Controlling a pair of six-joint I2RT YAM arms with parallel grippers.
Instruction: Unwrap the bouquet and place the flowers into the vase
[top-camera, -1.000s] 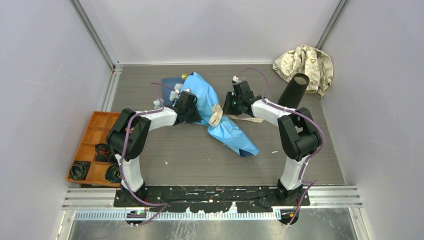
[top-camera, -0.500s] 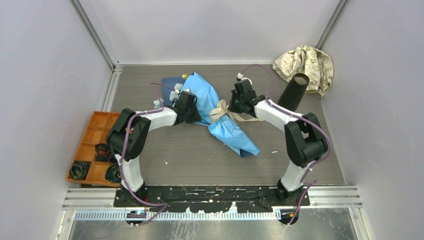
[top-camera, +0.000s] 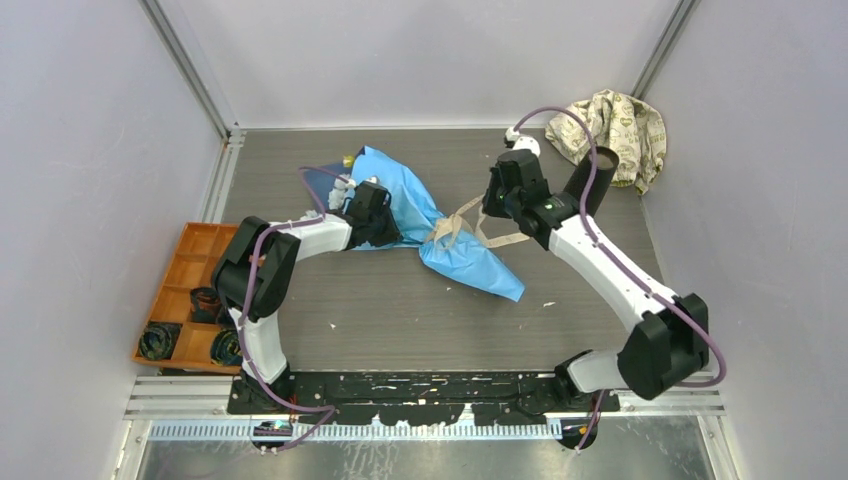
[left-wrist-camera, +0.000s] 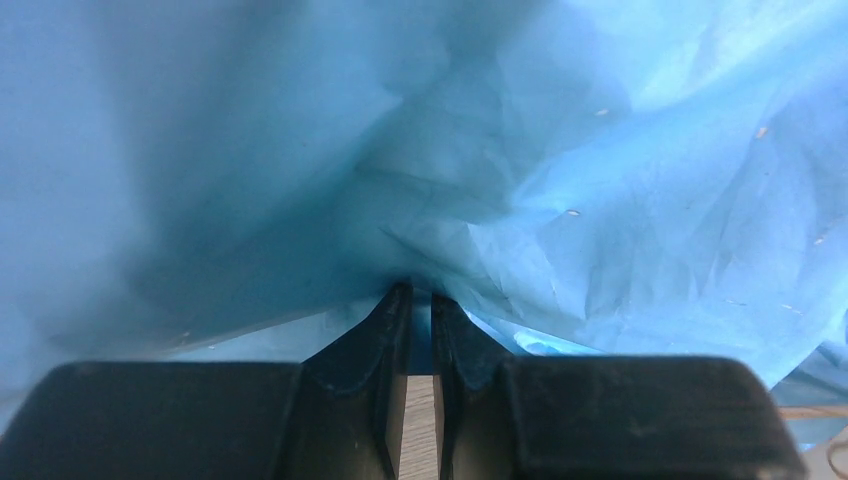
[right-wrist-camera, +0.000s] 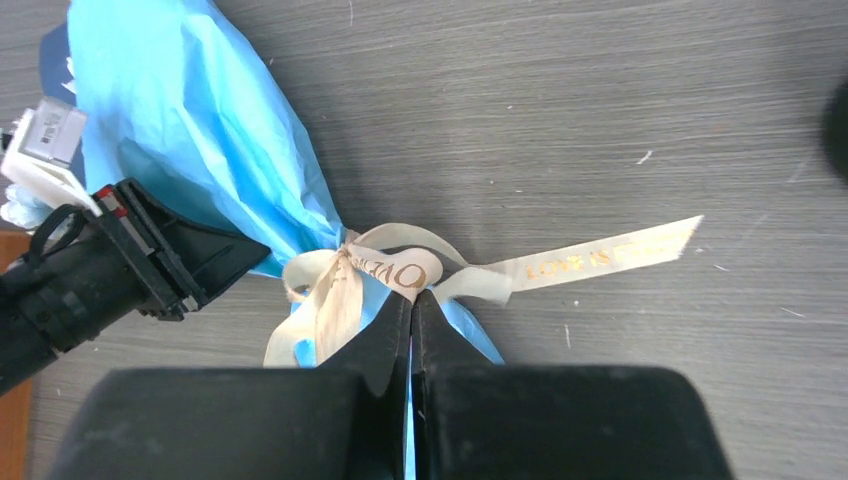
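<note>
The bouquet (top-camera: 440, 215) lies across the table, wrapped in blue paper (right-wrist-camera: 190, 130) and tied at its waist with a cream ribbon (right-wrist-camera: 385, 262). Pale blue flowers (top-camera: 345, 186) poke out of its far left end. My left gripper (top-camera: 385, 222) is shut on a fold of the blue paper (left-wrist-camera: 600, 200), its tips (left-wrist-camera: 420, 295) buried in the fold. Above the knot, my right gripper (right-wrist-camera: 412, 297) is shut on a strand of the ribbon (top-camera: 465, 212), which runs taut up to it (top-camera: 488, 207). The black vase (top-camera: 592, 180) stands just behind the right arm.
A beige patterned cloth (top-camera: 612, 122) is bunched in the back right corner. An orange compartment tray (top-camera: 185, 262) with dark rolls sits at the table's front left corner. A loose ribbon tail (right-wrist-camera: 610, 255) with gold lettering lies on the table to the right of the knot.
The right gripper shut on the ribbon and lifted back and to the right, drawing a strand taut and loosening the bow. The bouquet shifted slightly. The left gripper kept its hold.
</note>
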